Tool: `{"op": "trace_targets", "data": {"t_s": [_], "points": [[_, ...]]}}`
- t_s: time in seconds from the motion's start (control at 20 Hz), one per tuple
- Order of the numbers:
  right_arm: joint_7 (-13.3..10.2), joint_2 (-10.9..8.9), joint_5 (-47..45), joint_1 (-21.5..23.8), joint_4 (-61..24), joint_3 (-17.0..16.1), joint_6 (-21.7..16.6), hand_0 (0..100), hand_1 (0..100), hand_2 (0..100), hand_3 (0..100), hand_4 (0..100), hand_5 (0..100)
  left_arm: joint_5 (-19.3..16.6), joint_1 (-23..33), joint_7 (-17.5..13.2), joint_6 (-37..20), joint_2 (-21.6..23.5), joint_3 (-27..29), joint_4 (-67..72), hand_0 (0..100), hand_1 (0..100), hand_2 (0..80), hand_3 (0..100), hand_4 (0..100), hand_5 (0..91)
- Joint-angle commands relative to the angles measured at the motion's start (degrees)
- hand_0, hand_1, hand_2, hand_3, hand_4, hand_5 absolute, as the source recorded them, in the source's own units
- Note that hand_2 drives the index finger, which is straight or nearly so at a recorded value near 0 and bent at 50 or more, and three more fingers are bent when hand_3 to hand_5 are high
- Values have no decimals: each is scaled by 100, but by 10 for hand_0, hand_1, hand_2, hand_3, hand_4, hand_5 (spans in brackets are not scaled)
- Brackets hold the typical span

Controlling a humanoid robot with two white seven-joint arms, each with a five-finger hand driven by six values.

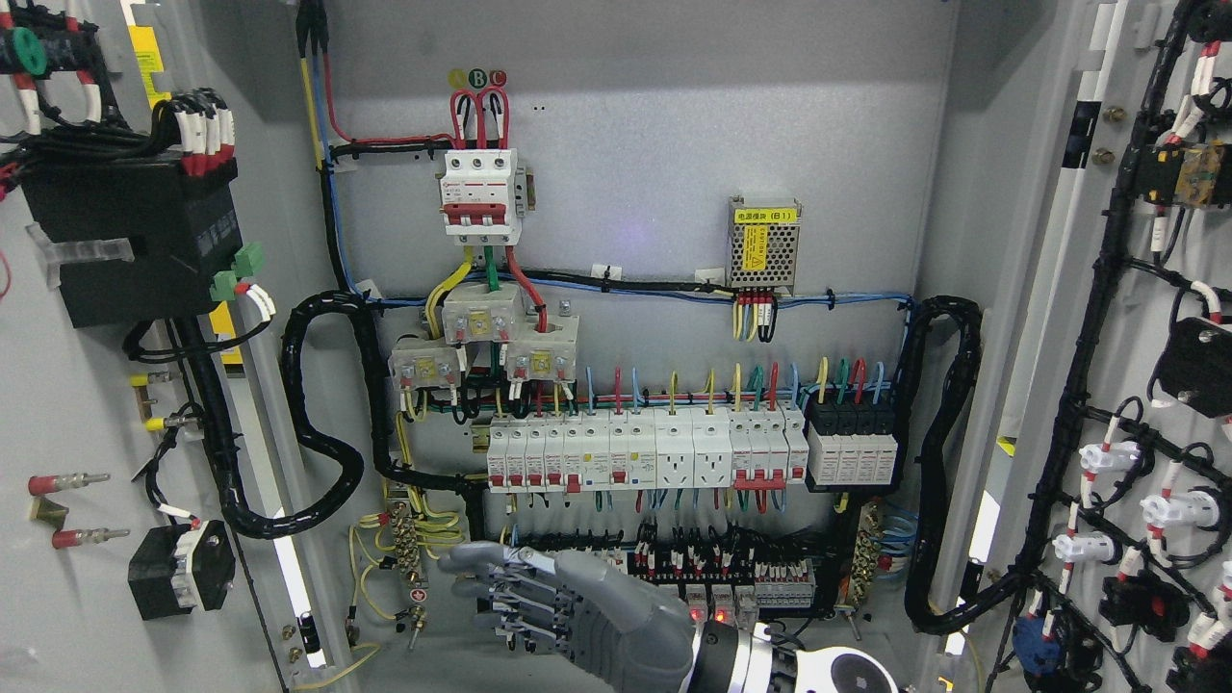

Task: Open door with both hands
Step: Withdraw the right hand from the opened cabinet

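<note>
- The cabinet (635,135) stood open, its grey back panel filling the view above and behind the fingers.
- The left door (67,462) was swung wide, well to the left of the fingers, carrying a black box (130,236) and bundled wires.
- The right door (1145,385) was swung wide too, well to the right of the fingers, with black cable looms and white-capped parts on its inner face.
- A row of white breakers (645,452) sat just above the fingers.
- A red-and-white main switch (478,192) was mounted high above them.
- The right hand (539,602) came in from the lower right, fingers (505,602) spread loosely, pointing left and holding nothing, in front of the terminal strip (717,568) at the cabinet's foot.
</note>
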Motion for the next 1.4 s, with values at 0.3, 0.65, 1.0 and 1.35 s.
{"op": "trace_targets", "data": {"t_s": [0.3, 0.65, 1.0, 1.35], "points": [[-16, 474, 61, 470, -541, 986, 331, 244, 0, 0, 0, 0, 0, 0, 0, 3, 3, -211, -1, 105, 0, 0, 0, 0, 0, 0], [-16, 1055, 562, 488, -286, 986, 393, 245, 0, 0, 0, 0, 0, 0, 9, 3, -5, -229, 8, 149, 0, 0, 0, 0, 0, 0], [-16, 1389, 772, 488, -84, 959, 499, 245, 0, 0, 0, 0, 0, 0, 18, -5, 3, -229, 8, 167, 0, 0, 0, 0, 0, 0], [-25, 1415, 940, 435, -40, 1065, 499, 244, 0, 0, 0, 0, 0, 0, 9, -5, -5, -255, -1, 123, 0, 0, 0, 0, 0, 0]]}}
